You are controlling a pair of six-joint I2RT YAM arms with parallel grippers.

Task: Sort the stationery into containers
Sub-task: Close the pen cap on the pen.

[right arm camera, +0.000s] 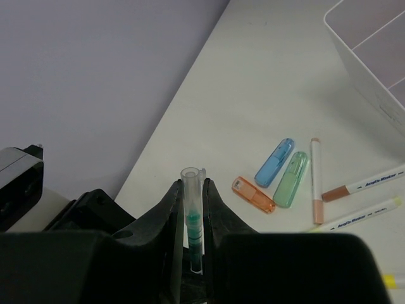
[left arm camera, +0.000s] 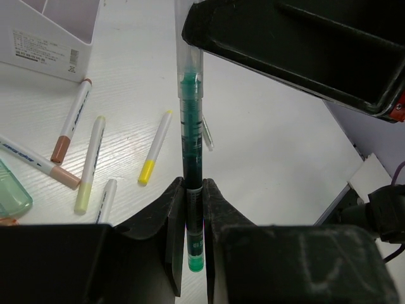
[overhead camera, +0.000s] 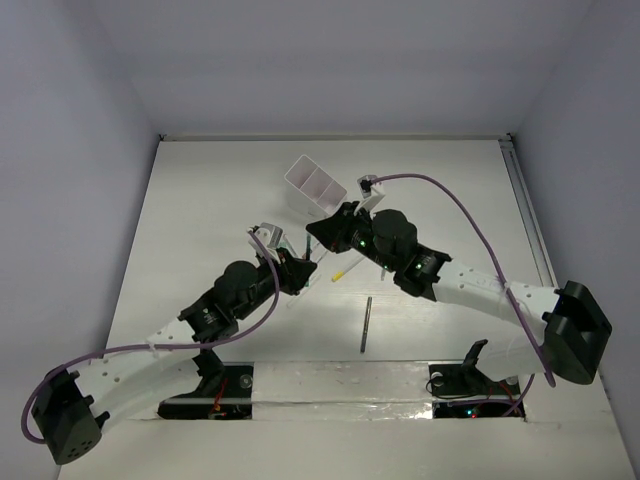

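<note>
Your left gripper is closed tight on the green pen, with its fingers pinching the lower barrel. Your right gripper is clamped on the same pen at the other end, around the clear cap. The pen is off the table, spanning the gap between the two grippers over the middle of the workspace.

In the left wrist view the black body of the right gripper fills the upper right and the pen's far tip runs out of the top of the picture. From above, both wrists crowd together just in front of the white divided box and cover most of the loose pieces there.

Beside the held pen and near the box, two brown-tipped markers lie on the table. A pale yellow pen lies just beside them, a yellow-tipped pen a little apart, and a white pen closest to your left fingers.

The right wrist camera shows the blue chunky piece and the green chunky piece side by side. The orange chunky piece lies just next to them, and all three are flat on the table outside the box.

A dark grey pen lies alone, well apart from the rest, nearer the arm bases.
</note>
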